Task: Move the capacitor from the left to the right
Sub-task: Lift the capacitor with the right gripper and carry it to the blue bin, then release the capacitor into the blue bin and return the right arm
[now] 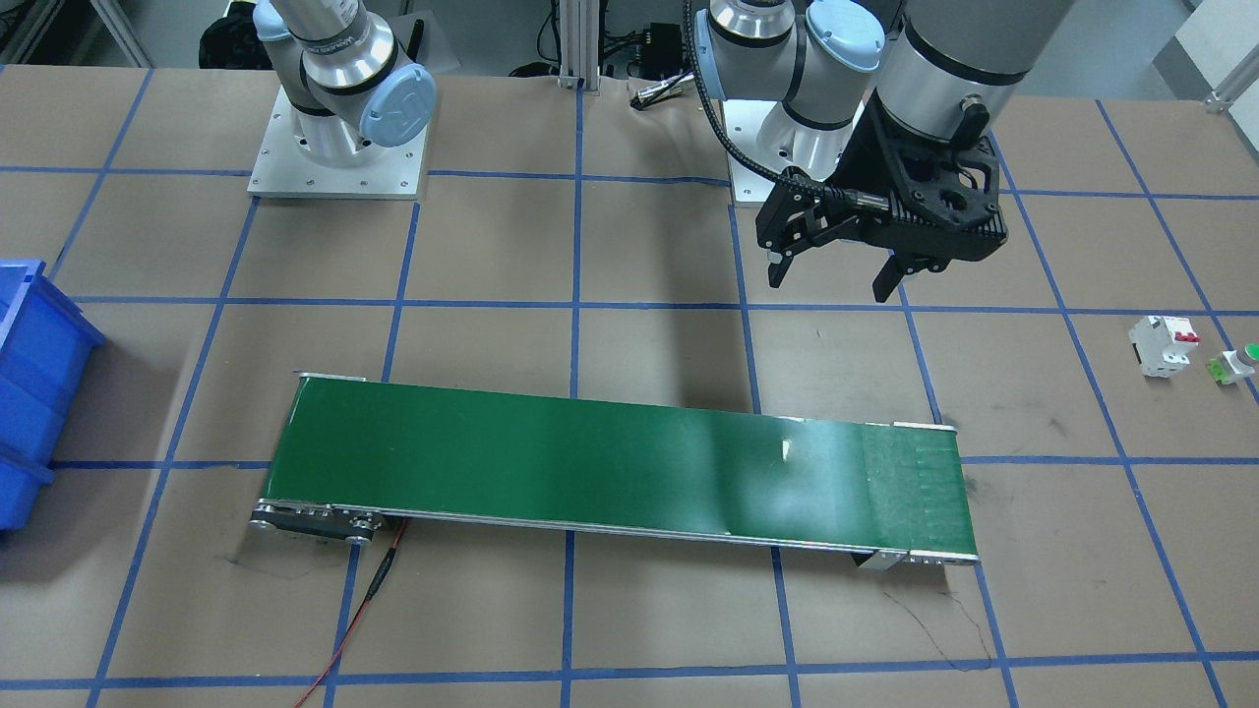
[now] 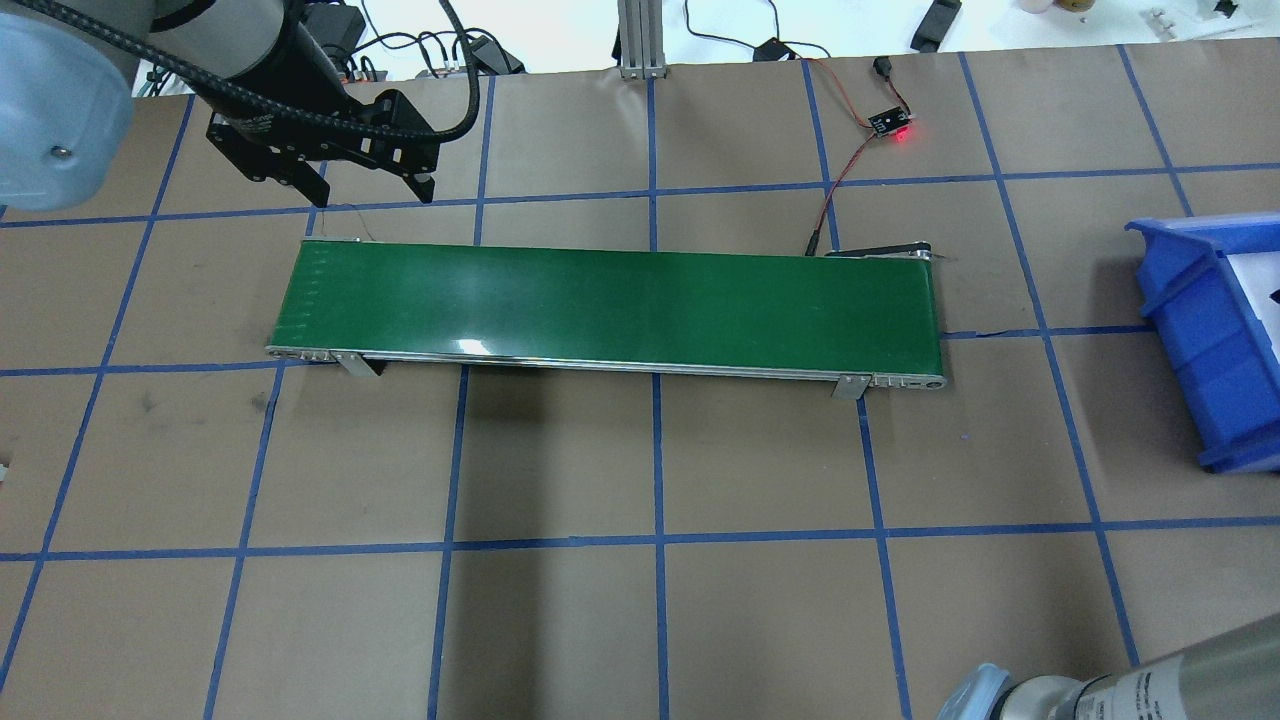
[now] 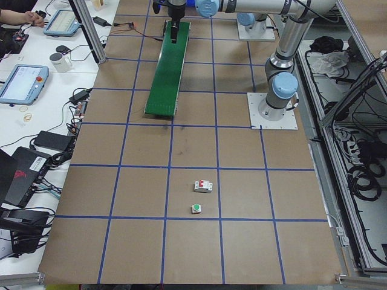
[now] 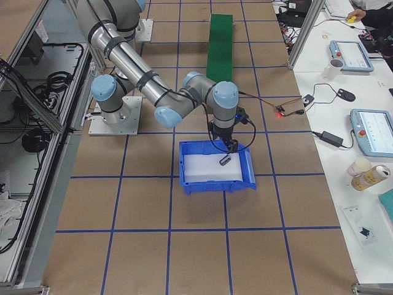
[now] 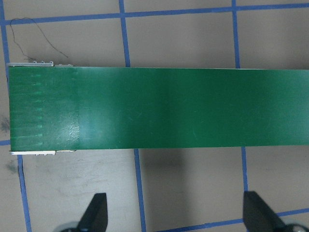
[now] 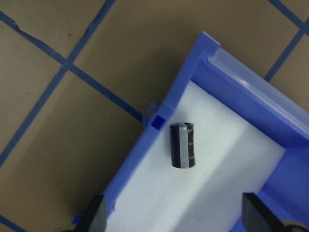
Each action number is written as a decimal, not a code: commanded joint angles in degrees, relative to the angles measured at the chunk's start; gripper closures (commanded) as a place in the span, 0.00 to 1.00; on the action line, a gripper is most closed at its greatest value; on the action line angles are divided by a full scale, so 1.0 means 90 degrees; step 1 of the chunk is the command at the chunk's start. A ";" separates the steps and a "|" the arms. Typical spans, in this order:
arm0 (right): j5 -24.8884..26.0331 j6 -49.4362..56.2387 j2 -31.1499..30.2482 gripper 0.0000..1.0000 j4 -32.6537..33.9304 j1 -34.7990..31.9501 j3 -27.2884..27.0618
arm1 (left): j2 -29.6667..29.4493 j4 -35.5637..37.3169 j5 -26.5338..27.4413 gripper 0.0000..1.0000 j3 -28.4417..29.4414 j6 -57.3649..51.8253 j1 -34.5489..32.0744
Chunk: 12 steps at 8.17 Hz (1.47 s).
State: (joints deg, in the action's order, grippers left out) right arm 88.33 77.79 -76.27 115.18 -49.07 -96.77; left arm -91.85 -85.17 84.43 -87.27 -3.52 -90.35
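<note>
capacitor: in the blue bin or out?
In. The capacitor lies on its side on the white foam inside the blue bin. The right gripper is open above it, not touching it.

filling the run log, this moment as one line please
capacitor: lying on foam in blue bin | right gripper: fingers open, above it | left gripper: fingers open, empty
</note>
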 commanded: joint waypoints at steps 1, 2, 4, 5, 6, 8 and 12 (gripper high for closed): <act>0.0106 -0.1483 -0.0848 0.00 -0.1285 -0.0931 0.0147 | 0.0000 0.0000 -0.0006 0.00 0.0000 0.0000 0.0000; 0.0184 -0.2558 -0.1277 0.00 -0.2047 -0.1195 0.0157 | 0.0000 0.0000 -0.0006 0.00 0.0000 0.0000 0.0000; 0.0204 -0.4044 -0.1806 0.00 -0.2648 -0.2062 0.0215 | -0.0010 0.0000 -0.0006 0.00 0.0000 0.0000 0.0000; 0.0214 -0.5300 -0.1944 0.00 -0.3028 -0.2638 0.0428 | -0.0010 0.0000 -0.0025 0.00 0.0000 0.0000 0.0000; 0.0214 -0.6328 -0.1955 0.00 -0.3341 -0.3204 0.0653 | -0.0010 0.0010 -0.0025 0.00 0.0000 0.0000 0.0000; 0.0205 -0.8137 -0.1975 0.00 -0.3374 -0.4328 0.0753 | -0.0010 0.0010 -0.0035 0.00 0.0000 0.0000 0.0000; 0.0175 -0.9874 -0.1897 0.00 -0.3315 -0.5377 0.0743 | -0.0010 0.0010 -0.0025 0.00 0.0000 0.0000 0.0000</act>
State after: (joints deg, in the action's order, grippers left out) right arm 89.64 -6.66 -93.77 85.26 -94.71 -90.07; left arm -91.93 -85.09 84.13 -87.28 -3.52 -90.35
